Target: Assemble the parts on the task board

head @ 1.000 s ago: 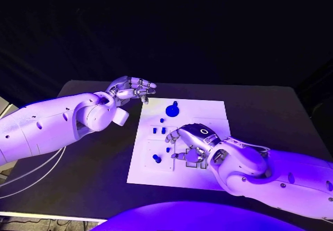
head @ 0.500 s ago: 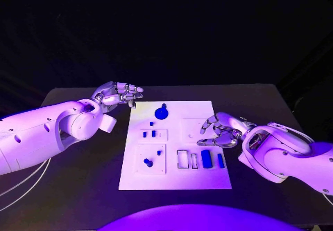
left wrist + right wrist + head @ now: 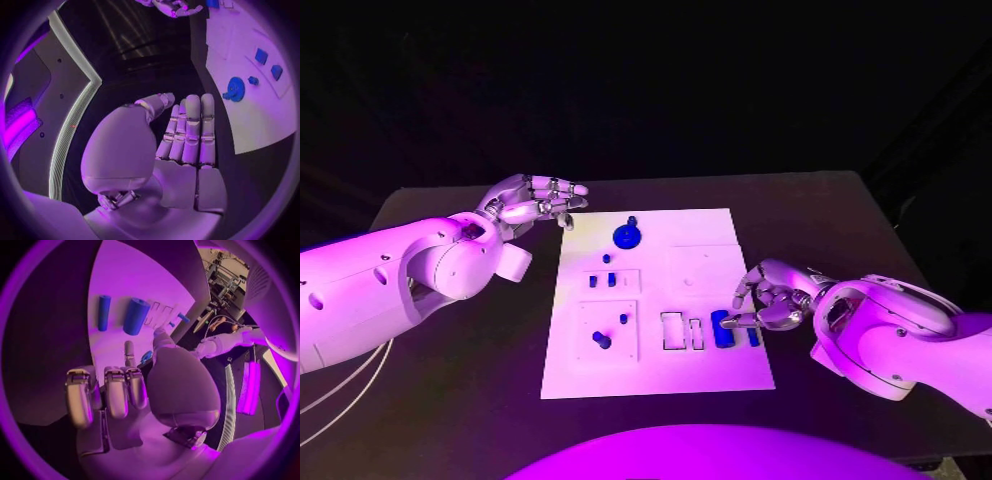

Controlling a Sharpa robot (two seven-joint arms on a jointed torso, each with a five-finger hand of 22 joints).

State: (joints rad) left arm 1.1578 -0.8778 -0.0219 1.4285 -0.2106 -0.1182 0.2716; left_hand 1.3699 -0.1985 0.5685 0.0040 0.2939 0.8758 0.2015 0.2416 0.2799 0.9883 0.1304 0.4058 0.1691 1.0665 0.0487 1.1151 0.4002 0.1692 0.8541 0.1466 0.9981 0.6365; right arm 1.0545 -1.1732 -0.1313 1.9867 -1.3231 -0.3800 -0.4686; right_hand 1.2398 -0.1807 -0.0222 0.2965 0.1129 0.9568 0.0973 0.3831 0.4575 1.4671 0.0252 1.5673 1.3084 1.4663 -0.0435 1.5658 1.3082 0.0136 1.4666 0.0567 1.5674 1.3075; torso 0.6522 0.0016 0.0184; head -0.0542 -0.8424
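Fingers [image 3: 557, 190] of the left hand [image 3: 535, 203] are lying side by side and held out nearly straight, and they are holding nothing. This hand is hanging over the black table [image 3: 459, 400] just beyond the far left corner of the task board [image 3: 661, 372], apart from it. The right hand [image 3: 769, 298] is moving at the right edge of the board, and its fingers [image 3: 115, 390] are curling in; in the right wrist view nothing is lying between them, so they are gripping no part.

The board is lying flat in the middle of the table. Near its far edge the round blue part [image 3: 627, 236] is sitting. Below it, two small blue parts [image 3: 600, 281] are sitting side by side in a rectangular recess. In the lower left recess, a blue peg [image 3: 602, 341] is lying, with a smaller blue piece [image 3: 623, 318] near it. At the lower right, the thick blue cylinder [image 3: 723, 328] and the thin blue bar [image 3: 104, 312] are lying side by side, just beside the right hand; I cannot tell if the fingertips are touching them.
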